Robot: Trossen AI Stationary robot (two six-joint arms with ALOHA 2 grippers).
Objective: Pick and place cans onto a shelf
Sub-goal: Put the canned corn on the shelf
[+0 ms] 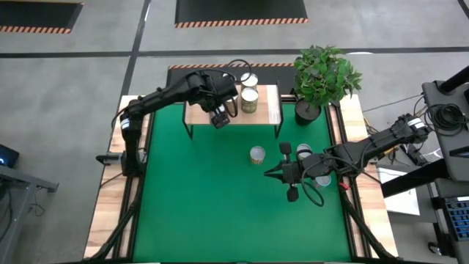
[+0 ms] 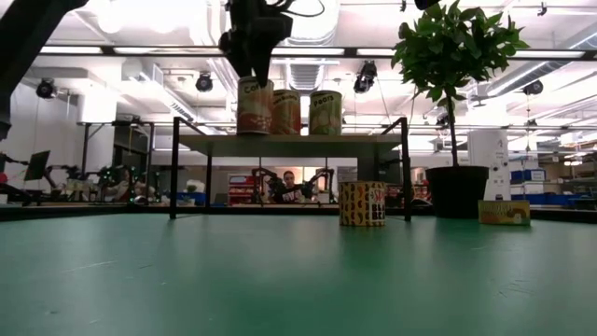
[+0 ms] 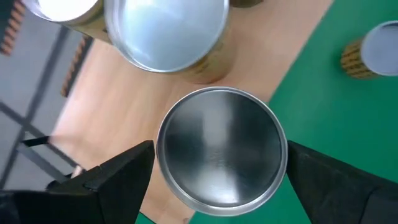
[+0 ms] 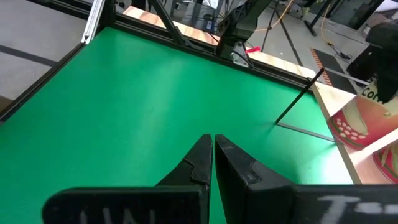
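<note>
Four cans (image 2: 284, 111) standing on shelf (image 1: 196, 114), left gripper (image 3: 217, 171) spread wide around newest, holding it: next, release, lift clear without tipping it, then fetch can on surface (image 1: 257, 155).

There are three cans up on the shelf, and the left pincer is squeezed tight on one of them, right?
Not quite. Four cans stand on the shelf, but the left pincer is holding one. The left wrist view shows its fingers spread wide, touching each side of the can between them.
</note>
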